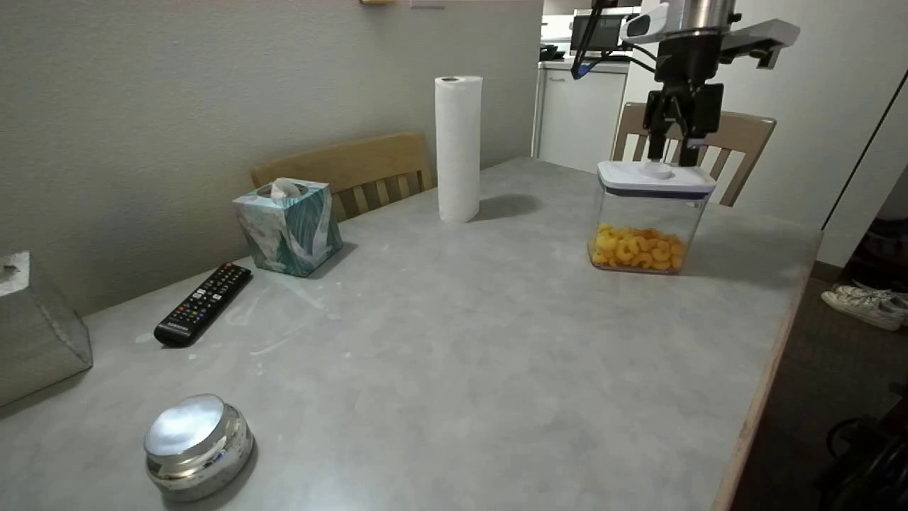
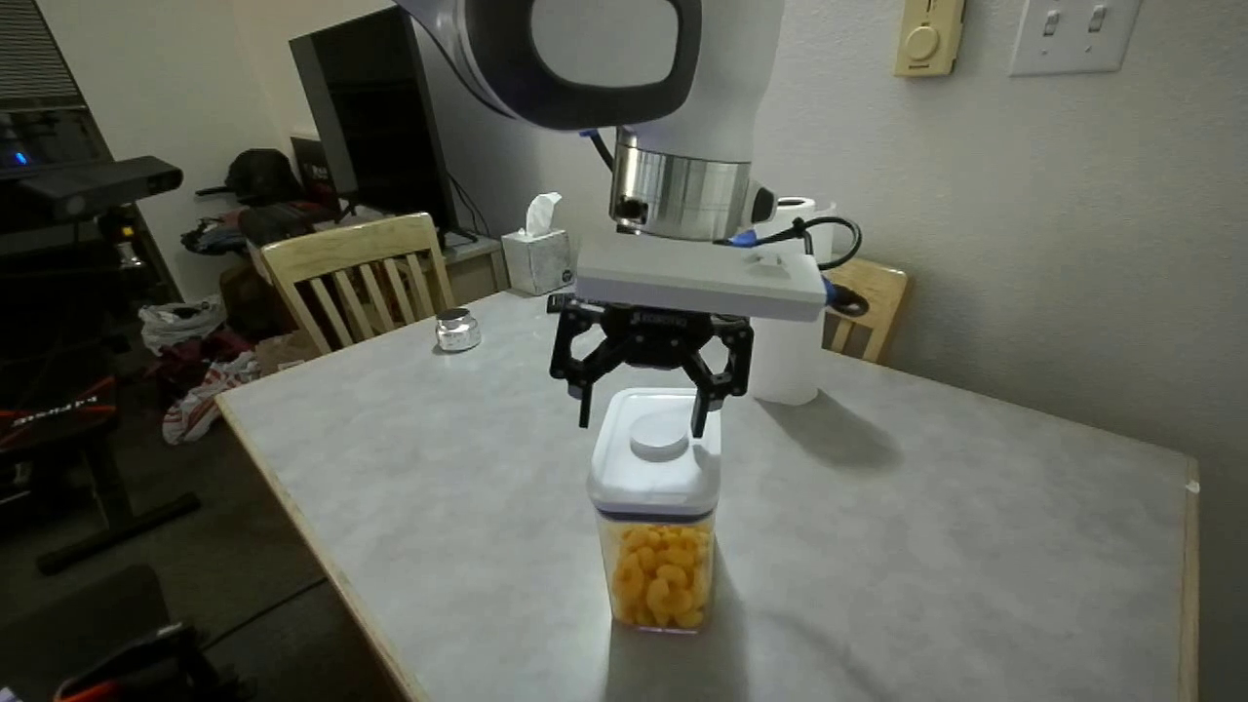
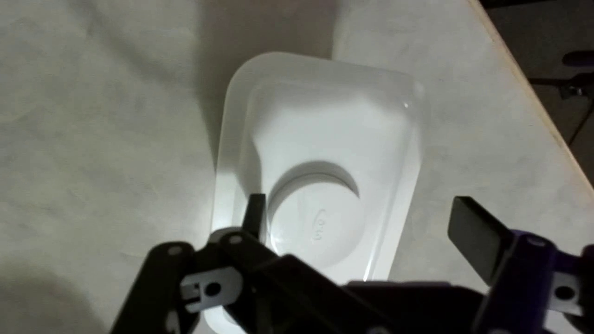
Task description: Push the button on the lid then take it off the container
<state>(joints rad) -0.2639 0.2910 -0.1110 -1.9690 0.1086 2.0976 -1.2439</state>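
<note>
Container [image 1: 649, 213], clear plastic, rectangular, upright on the grey bench [image 1: 440, 369]. Contents: yellow-orange curled snack pieces [image 1: 638, 248], heaped in the lower part.

Lid [image 2: 653, 487], white, rounded corners, seated on the container; dark blue band [image 1: 656, 193] beneath its edge.

Button [image 2: 659, 436], round, white, raised at the lid's centre. Lettering [image 3: 319, 225] on its top face, wrist view: OXO.

Tool [image 2: 642, 425], black, over the lid; fingers [image 3: 478, 236] spread wide, nothing in their grasp. In the wrist view one finger is just beside the button, the opposite one out past the lid's edge. Whether a fingertip touches the lid cannot be told. Pale lettering on the tool's body, too small to read with certainty.

Tissue box, teal, white and grey pattern [image 1: 298, 234]; white tissue [image 1: 285, 188] in its opening.

Silver-grey box [image 2: 534, 265], patterned; upright tissue [image 2: 542, 213] emerging from the top. Small dark mark on one face, unreadable.

Round metal vessel [image 1: 195, 447], mirror finish; interior hidden.

Remote control [image 1: 203, 305], black, marked SAMSUNG at one end.

Paper towel roll [image 1: 458, 149], white, upright.
</note>
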